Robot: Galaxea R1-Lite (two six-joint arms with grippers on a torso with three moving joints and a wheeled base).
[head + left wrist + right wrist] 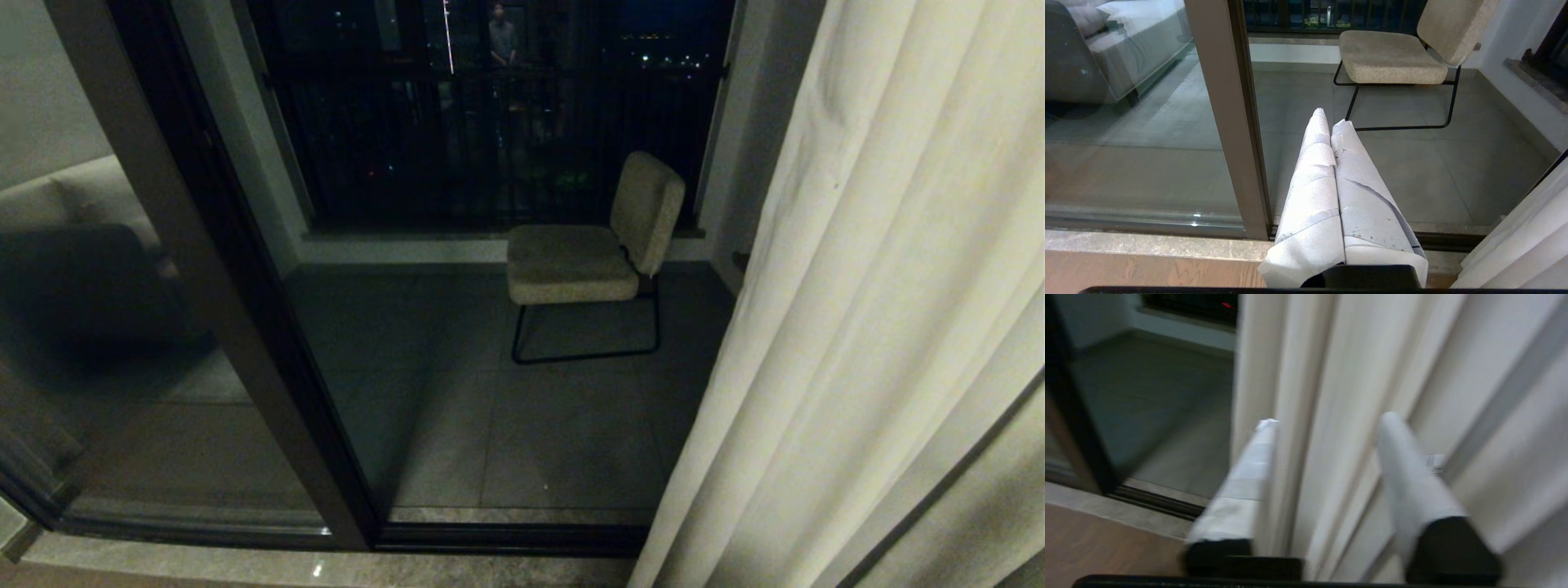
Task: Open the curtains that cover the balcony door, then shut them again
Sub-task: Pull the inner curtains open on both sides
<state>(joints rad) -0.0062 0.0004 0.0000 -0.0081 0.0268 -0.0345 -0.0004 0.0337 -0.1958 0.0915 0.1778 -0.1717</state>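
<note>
- One set of curtains (865,327) shows, cream fabric in vertical folds, gathered at the right of the head view and reaching down to the floor; the glass to its left is uncovered.
- One balcony door (245,327) shows: a tall glass panel in a dark frame, its upright post slanting across the left half of the head view, with a sill track along the bottom.
- One chair (592,253) stands on the tiled balcony floor beyond the glass, with a beige padded seat and back on a thin black frame. Nothing rests on its seat.
- One black railing (490,139) closes the far side of the balcony, with night lights behind it.
- One sofa (1069,61) appears in the glass at the left in the left wrist view.
- Two end effectors are seen, each only in its own wrist view.
- The left end effector (1331,116) has its two white-wrapped fingers (1314,196) pressed together, holding nothing, pointing at the door frame and the floor near the chair.
- The right end effector (1327,418) has its two white-wrapped fingers (1241,486) spread apart, with a fold of the curtains between them; the view is blurred, so whether they touch the fabric cannot be told.
</note>
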